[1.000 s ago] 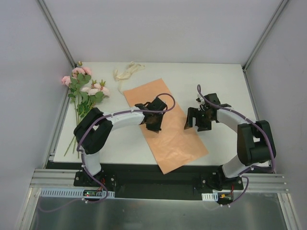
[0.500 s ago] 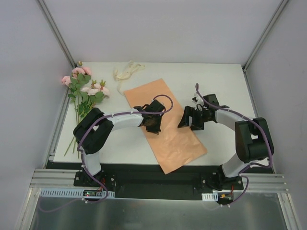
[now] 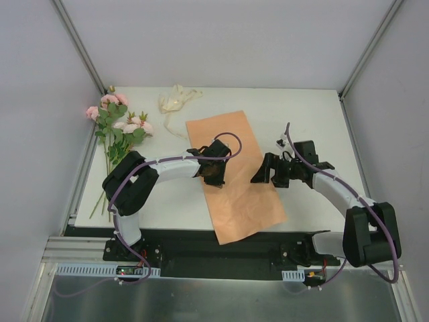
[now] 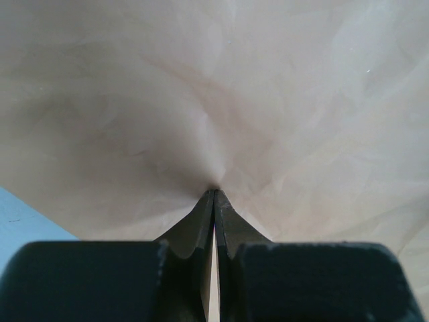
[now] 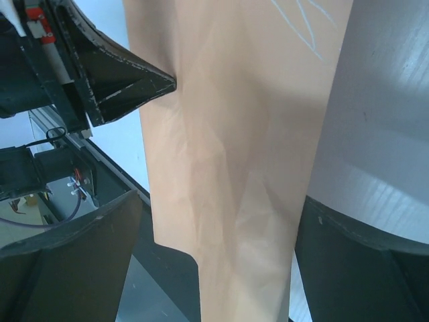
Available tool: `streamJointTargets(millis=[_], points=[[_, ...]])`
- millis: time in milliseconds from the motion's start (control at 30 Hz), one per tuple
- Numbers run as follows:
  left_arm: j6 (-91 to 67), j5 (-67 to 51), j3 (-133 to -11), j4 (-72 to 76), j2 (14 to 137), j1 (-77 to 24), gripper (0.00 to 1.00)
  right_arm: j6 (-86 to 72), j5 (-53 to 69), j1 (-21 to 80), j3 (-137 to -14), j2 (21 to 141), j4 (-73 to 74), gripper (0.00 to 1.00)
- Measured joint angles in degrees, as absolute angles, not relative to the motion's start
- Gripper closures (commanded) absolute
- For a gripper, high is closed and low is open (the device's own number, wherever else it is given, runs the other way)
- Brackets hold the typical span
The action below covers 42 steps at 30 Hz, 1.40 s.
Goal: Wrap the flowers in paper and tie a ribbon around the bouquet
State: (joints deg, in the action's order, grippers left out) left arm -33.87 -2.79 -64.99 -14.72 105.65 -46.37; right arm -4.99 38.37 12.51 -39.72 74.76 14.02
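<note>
The left jaws are pinched shut on the paper point(image 4: 268, 100), which puckers to a point at their tips. The right jaws stand wide and hold nothing, poised over the sheet's right half. Over the last second the sheet has swung clockwise about that pinch: its far end, which aimed at 11 o'clock, now aims nearly at 12, and the right elbow has swung toward 5 o'clock. We judge the paper is being squared up. The flowers point(image 3: 117, 127) lie unwrapped at 10 o'clock on the desk point(image 3: 301, 114), with the ribbon point(image 3: 175, 100) at 11. Only the left wrist view shows the pucker, and only the overhead view shows the flowers and ribbon
</note>
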Motion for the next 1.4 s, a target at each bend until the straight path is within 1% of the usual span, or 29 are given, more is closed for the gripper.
streamJointTargets(millis=[167, 500, 700, 1400], points=[[-33.78, -3.01, -64.99, -14.72, 105.69, -46.06, 1.0, -5.52, 37.76, 12.51, -38.7, 70.15, 16.29, 0.09], [-33.71, -3.99, -65.12, -14.31, 105.89, -46.02, 1.0, -5.43, 30.52, 15.53, -38.92, 62.24, 24.45, 0.1], [-33.69, -4.03, -65.19, -14.31, 105.91, -46.02, 1.0, -5.8, 27.77, 17.87, -38.98, 60.12, 26.7, 0.1], [-33.69, -4.14, -65.39, -14.26, 106.13, -46.02, 1.0, -10.11, 24.75, 22.92, -38.98, 54.72, 28.58, 0.09]])
